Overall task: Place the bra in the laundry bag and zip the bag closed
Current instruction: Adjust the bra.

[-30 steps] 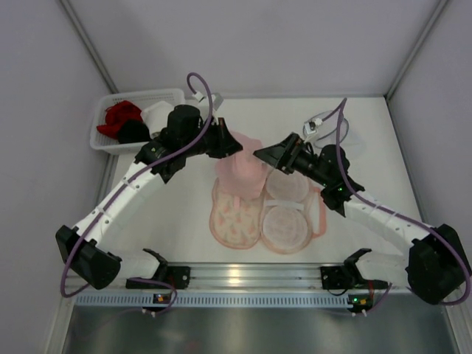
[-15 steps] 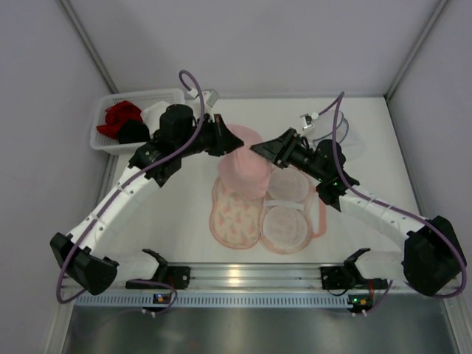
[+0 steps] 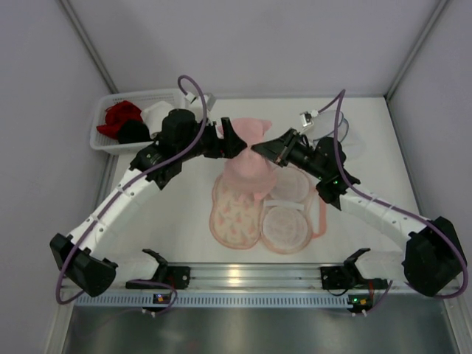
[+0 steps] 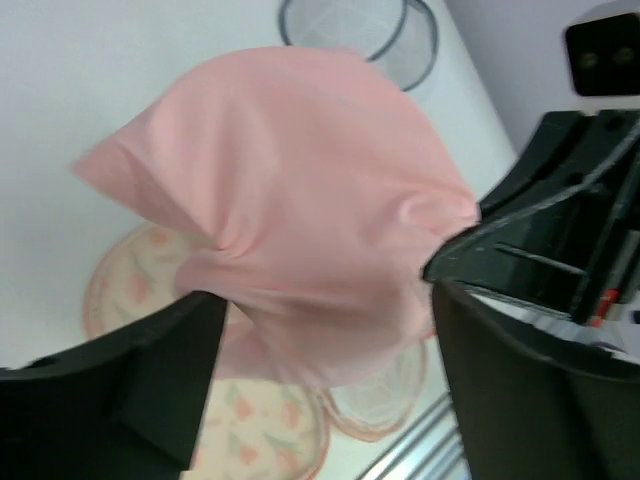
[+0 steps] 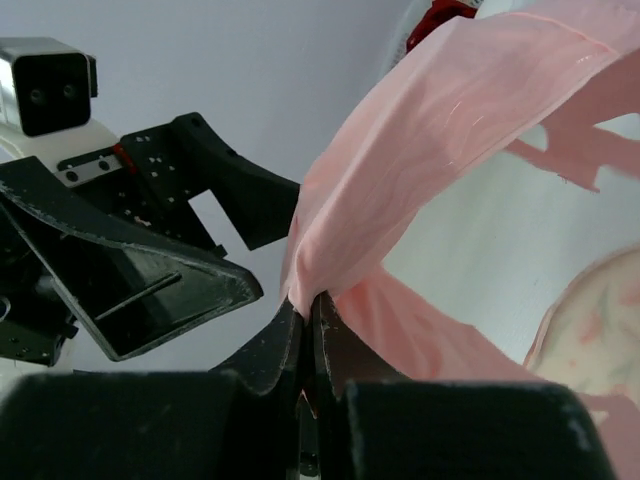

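The right claw (image 3: 257, 148) is pinched tight on a fold of the bra (image 3: 248, 168), holding it up off the tabletop (image 3: 169, 214) near the middle of the scene. The left claw (image 3: 234, 139) sits just left of that pinch with its jaws spread wide. In its wrist view the cloth hangs between the fingers (image 4: 150, 390) without being squeezed, so the right arm alone seems to carry the weight.

The relation that matters is that the bag (image 3: 236, 220) lies open and flat below the hanging bra and slightly nearer. Its round halves lie side by side, with the floral one on the left. The bra's lower edge overlaps the bag's far rim in the top view, but I cannot tell whether they touch. The coming move is probably the left claw taking hold of the bra again while the right keeps it up.

The bra looks soft and pale pink, gathered at the pinch with cloth spreading out to the far and near sides, and its cups cannot be made out. The basket (image 3: 97, 135) of other clothes sits far left, well apart.
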### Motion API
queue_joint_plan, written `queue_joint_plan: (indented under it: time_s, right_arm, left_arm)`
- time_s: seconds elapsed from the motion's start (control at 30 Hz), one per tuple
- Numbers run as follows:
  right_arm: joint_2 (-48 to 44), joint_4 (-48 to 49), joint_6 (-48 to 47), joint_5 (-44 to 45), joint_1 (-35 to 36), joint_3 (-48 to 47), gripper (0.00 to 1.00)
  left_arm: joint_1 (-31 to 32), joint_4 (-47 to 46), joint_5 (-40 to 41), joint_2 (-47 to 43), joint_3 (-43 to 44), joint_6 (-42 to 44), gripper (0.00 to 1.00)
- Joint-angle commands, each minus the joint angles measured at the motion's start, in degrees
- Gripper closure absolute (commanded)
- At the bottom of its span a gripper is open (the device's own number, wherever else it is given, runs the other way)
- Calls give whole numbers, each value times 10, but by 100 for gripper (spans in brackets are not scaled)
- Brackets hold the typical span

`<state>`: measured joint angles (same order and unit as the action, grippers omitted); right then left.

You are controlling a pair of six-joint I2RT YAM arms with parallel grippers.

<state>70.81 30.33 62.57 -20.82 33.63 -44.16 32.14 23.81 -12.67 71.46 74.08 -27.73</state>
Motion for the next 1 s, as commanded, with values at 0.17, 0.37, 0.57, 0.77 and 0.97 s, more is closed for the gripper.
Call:
queue_joint_plan:
  time_s: [0.17,0.37,0.57,0.77,0.97]
  right_arm:
    - [-18,-41,-5,-26,-14,-80,100]
    - [-13,-48,-18,-48,-14,-87,100]
    - [5,-156,-67,-51,-14,-127,100]
    - [40,-229,-102,-97,-15,-191,100]
    - [37,-281,-168,-115,-15,-224,100]
  left_arm:
    - [-1,25,151,-90,-21,77,1]
    - [-1,-37,-1,-75,-62,79,1]
    - [-1,-33,-33,-120,-54,208,1]
    - [1,17,-5,-97,-9,290,2]
    - [5,16,213,-55,46,258,2]
